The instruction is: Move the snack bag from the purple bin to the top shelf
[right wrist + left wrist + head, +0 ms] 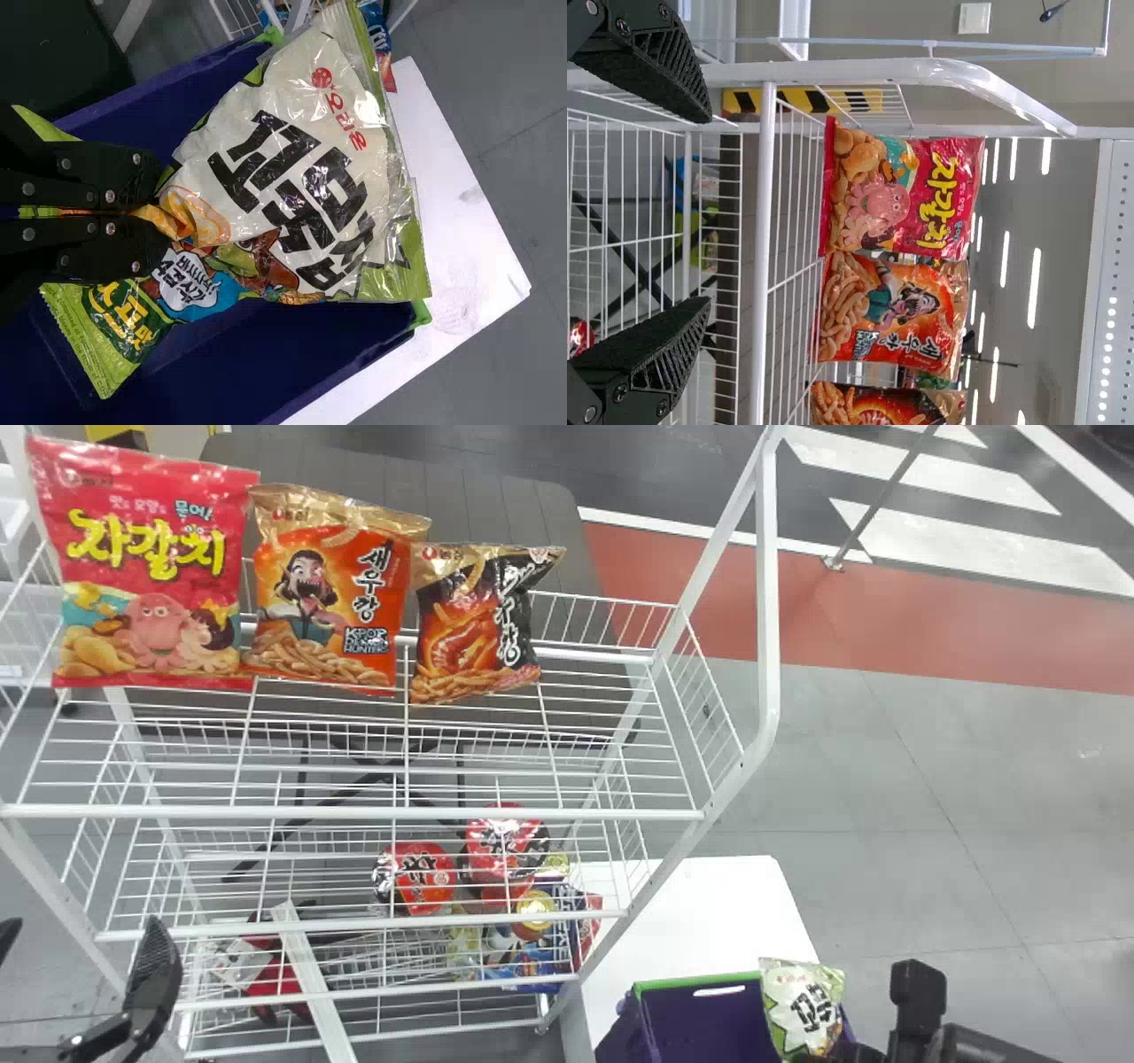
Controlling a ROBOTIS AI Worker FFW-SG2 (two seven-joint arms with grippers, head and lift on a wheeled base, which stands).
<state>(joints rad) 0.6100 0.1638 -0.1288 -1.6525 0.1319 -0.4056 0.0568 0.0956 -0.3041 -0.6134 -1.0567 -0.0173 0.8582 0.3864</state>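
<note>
Snack bag point(800, 1001) tight in the right pincer point(842, 1052) at the purple bin point(700, 1020), left pincer point(84, 930) wide, three bags point(328, 598) on top shelf point(354, 812)

Pale grey smooth flooring point(904, 779) is bordered by a flat red-orange band point(886, 633), beyond which broad white stripes point(957, 549) are laid on dark ground point(656, 469). Overhead, a grey ceiling point(1063, 221) is lit by rows of narrow white light strips point(1035, 288).
</note>
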